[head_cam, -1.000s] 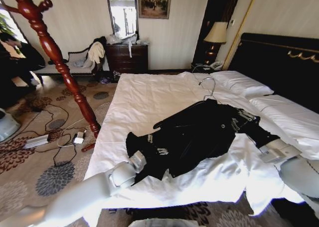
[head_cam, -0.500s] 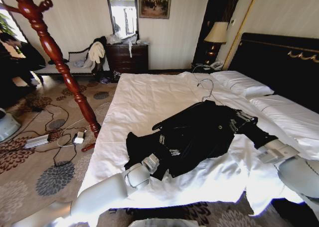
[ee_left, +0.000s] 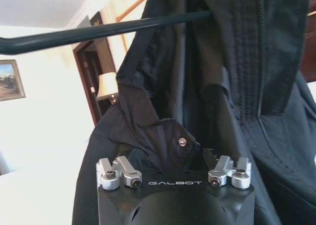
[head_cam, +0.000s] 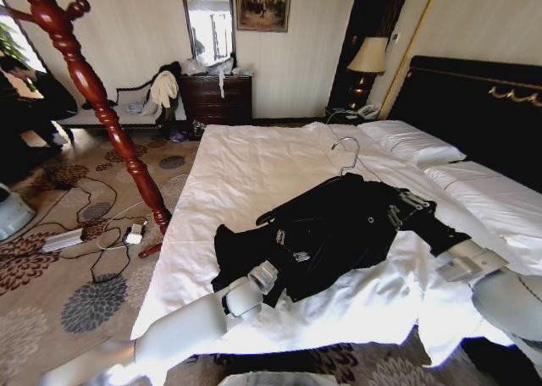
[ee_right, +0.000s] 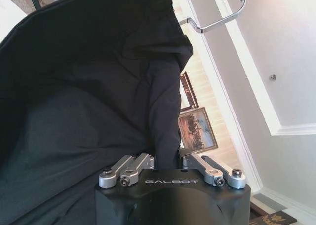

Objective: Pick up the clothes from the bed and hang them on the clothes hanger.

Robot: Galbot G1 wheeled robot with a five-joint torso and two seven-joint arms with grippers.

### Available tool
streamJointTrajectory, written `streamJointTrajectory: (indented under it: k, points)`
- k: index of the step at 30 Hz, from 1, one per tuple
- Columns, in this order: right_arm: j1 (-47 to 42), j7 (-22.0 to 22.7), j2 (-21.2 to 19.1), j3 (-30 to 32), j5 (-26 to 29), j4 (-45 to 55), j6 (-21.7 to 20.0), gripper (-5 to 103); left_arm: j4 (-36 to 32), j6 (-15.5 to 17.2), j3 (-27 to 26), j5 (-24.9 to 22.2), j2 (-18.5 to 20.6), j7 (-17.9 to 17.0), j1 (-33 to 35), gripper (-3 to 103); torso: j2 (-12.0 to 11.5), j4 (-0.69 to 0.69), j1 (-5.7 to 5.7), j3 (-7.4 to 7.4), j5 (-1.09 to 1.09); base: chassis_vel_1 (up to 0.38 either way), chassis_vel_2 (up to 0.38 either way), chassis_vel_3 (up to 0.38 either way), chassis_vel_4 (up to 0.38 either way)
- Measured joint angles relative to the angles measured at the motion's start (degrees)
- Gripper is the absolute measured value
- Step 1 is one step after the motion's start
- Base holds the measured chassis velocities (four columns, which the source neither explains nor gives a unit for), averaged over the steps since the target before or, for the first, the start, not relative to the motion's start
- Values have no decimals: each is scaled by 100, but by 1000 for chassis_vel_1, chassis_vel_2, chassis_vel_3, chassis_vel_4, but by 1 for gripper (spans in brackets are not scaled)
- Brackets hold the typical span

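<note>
The clothes (head_cam: 339,225), a black jacket, lie across the white bed (head_cam: 254,157) with the clothes hanger inside, its silver hook (head_cam: 347,153) sticking up toward the pillows. My left gripper (head_cam: 286,249) is still open at the jacket's left shoulder side. In the left wrist view the black cloth (ee_left: 207,111) bulges over the gripper, under the hanger's black bar (ee_left: 98,33). My right gripper (head_cam: 405,206) is at the jacket's far shoulder end, shut on the cloth. The right wrist view shows that gripper (ee_right: 168,158) pinching the cloth edge, with the hook (ee_right: 217,18) beyond it.
A red wooden coat stand (head_cam: 93,90) leans up from the carpet left of the bed. Cables and a power strip (head_cam: 63,238) lie by its foot. A dresser (head_cam: 218,98), a bench with a cream garment (head_cam: 161,88), a lamp (head_cam: 367,57) and the black headboard (head_cam: 474,107) line the room.
My left arm has pushed forward and to the right over the jacket's left shoulder side. The hanger hook has drifted slightly left. The right arm has barely moved.
</note>
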Motion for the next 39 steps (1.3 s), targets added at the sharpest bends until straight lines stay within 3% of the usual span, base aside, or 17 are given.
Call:
streamJointTrajectory:
  k: [7,20,22,28,32,39]
  points:
    - [32,-3,69,-11,-36,23,48,19,139,116,129,-13,-139,-122,-72,59,0,0,0,0,0,0,0,0,0]
    - [-142,-75,-26,123,-1,148,117,19,257,124,141,94,-247,-130,-91,57,0,0,0,0,0,0,0,0,0]
    - [-158,-75,-42,125,8,169,117,19,288,105,114,134,-249,-131,-78,47,0,0,0,0,0,0,0,0,0]
    - [-175,-72,-32,125,17,180,111,19,286,78,91,140,-215,-134,-64,31,0,0,0,0,0,0,0,0,0]
    - [-182,-71,-12,125,14,201,108,19,293,38,35,141,-196,-135,-54,9,0,0,0,0,0,0,0,0,0]
    - [-268,-63,8,191,7,234,105,19,340,-19,-36,183,-196,-135,-13,1,0,0,0,0,-1,0,0,0,0]
